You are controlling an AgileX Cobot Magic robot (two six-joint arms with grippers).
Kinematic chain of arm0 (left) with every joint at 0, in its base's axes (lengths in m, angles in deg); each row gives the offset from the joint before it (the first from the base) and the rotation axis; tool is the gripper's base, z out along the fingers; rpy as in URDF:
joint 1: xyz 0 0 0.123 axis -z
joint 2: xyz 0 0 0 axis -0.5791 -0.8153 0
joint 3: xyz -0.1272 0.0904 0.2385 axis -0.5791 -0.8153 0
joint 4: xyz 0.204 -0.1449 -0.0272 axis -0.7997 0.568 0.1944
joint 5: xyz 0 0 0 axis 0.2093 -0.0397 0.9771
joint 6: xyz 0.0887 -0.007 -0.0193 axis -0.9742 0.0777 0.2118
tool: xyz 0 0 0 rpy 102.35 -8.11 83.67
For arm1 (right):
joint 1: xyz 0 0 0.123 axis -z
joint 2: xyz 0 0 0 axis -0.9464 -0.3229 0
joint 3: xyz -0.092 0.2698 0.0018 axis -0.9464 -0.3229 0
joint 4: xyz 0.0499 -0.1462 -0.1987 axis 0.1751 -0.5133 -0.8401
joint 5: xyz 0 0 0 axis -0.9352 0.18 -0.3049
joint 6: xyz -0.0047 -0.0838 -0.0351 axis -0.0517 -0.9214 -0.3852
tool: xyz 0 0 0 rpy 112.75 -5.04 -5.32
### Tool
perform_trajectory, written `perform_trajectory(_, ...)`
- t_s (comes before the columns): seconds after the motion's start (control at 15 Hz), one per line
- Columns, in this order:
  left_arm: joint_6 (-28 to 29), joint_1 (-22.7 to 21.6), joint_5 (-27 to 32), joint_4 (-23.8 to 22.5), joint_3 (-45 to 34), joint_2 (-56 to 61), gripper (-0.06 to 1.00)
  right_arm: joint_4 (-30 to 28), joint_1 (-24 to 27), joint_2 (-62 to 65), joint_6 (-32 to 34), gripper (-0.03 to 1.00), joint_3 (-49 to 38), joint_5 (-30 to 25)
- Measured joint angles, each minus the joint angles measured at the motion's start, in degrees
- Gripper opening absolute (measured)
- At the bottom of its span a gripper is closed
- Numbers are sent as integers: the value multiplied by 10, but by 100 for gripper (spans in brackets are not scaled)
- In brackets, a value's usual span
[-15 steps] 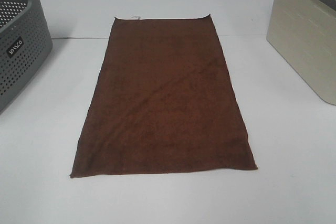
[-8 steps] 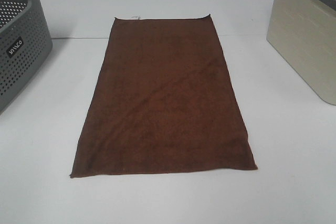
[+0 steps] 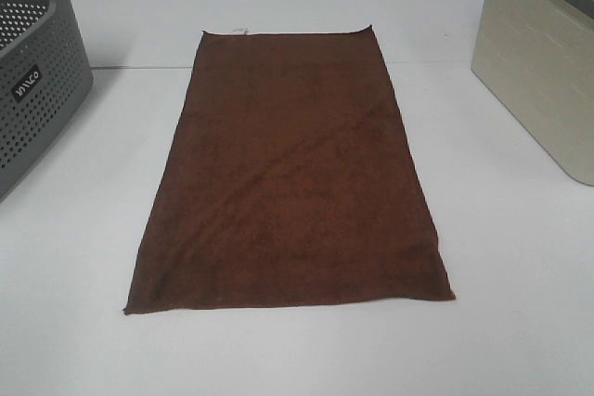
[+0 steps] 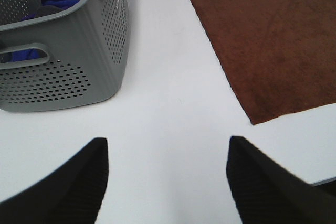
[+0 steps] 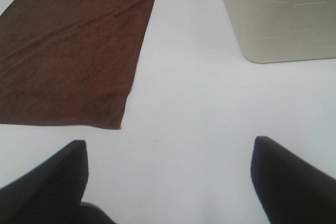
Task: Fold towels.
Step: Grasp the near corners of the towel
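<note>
This dark reddish-brown rectangular terry towel [image 3: 288,173] looks soft and floppy, so we'd pinch its near corners. Left fingers [image 4: 68,187] and right fingers [image 5: 47,182] are open, empty.

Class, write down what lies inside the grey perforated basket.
Only some blue fabric shows, over the grey basket rim and through its handle slot; the walls hide the rest.

I find the towel [image 3: 288,173] to be matt, napped terry cloth, the table [image 3: 74,340] smooth and matt, and the left basket [image 3: 37,90] perforated grey plastic.
</note>
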Motion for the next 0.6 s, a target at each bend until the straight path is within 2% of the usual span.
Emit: perform_trajectory(0.6, 0, 0, 0, 0, 0, 0, 62, 0, 0, 0, 0, 79, 0, 0)
